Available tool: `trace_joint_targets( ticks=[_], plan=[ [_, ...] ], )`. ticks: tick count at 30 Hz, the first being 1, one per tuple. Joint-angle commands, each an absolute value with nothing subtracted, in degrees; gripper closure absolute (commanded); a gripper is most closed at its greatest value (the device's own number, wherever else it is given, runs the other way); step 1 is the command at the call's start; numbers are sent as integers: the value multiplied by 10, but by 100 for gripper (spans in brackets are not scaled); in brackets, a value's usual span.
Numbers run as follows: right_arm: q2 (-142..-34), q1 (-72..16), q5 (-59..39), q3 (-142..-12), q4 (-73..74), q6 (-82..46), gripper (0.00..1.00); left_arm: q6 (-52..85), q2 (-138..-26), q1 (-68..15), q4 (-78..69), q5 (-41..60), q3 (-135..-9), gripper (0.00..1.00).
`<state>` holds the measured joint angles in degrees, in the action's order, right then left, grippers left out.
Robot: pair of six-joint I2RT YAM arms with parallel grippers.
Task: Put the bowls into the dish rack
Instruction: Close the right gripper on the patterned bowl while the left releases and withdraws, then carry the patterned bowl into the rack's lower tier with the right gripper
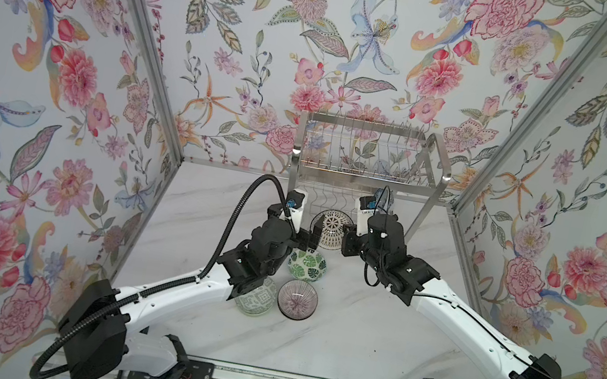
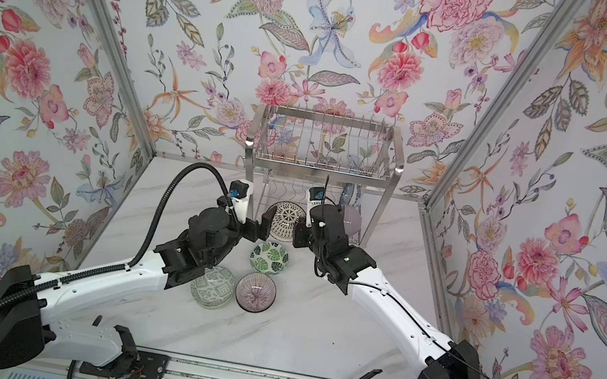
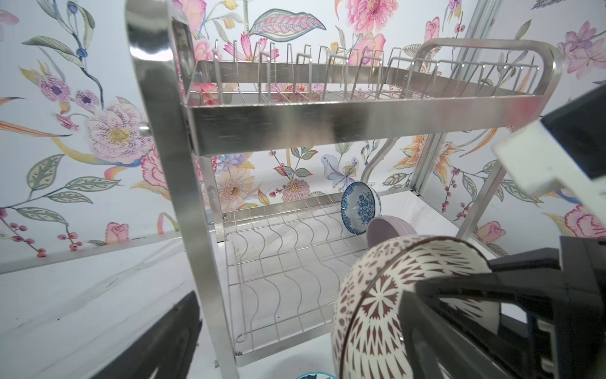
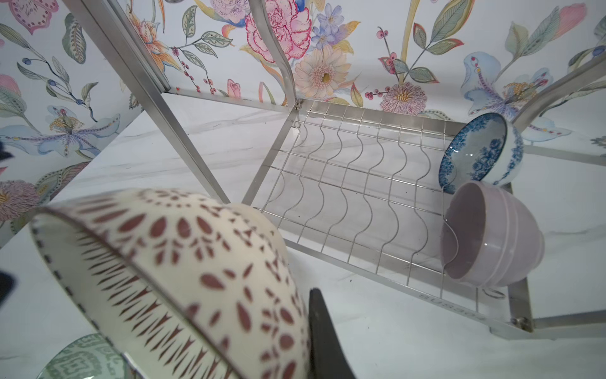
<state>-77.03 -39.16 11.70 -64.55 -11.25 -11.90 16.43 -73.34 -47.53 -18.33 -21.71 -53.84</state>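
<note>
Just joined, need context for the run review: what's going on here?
The right gripper is shut on the white lattice bowl, holding it on its side in front of the dish rack. The left gripper is open beside that bowl, not gripping it. The blue floral bowl and the lilac bowl stand at one end of the rack's lower shelf. The green leaf bowl, purple-lined bowl and grey-green bowl wait on the table.

**One faint stamp, mostly unreadable**

The only lettering stands on the dish rack [image 4: 436,300]. It is stamped into the front bar of the lower shelf and shows the right way up in the right wrist view. It seems to begin "SUS"; the rest is too faint. Dark print on the white camera housing [image 1: 365,212] is too small to read.
</note>
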Motion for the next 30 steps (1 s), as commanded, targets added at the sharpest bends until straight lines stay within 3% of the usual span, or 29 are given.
trace_joint_targets(
  ticks=[1, 8, 19, 30],
  plan=[
    [-743, -393, 160, -656, -116, -68, 100, 116, -687, -463, -126, -268, -535, 1],
    [-746, -407, 266, -642, -118, 85, 100, 127, -629, -392, -26, -267, -540, 1],
    [-777, -441, 390, -604, 46, 419, 100, 152, -633, -325, 44, -221, -543, 1],
    [-885, -414, 436, -635, 168, 547, 100, 146, -629, -313, 31, -196, -531, 1]
  ],
)
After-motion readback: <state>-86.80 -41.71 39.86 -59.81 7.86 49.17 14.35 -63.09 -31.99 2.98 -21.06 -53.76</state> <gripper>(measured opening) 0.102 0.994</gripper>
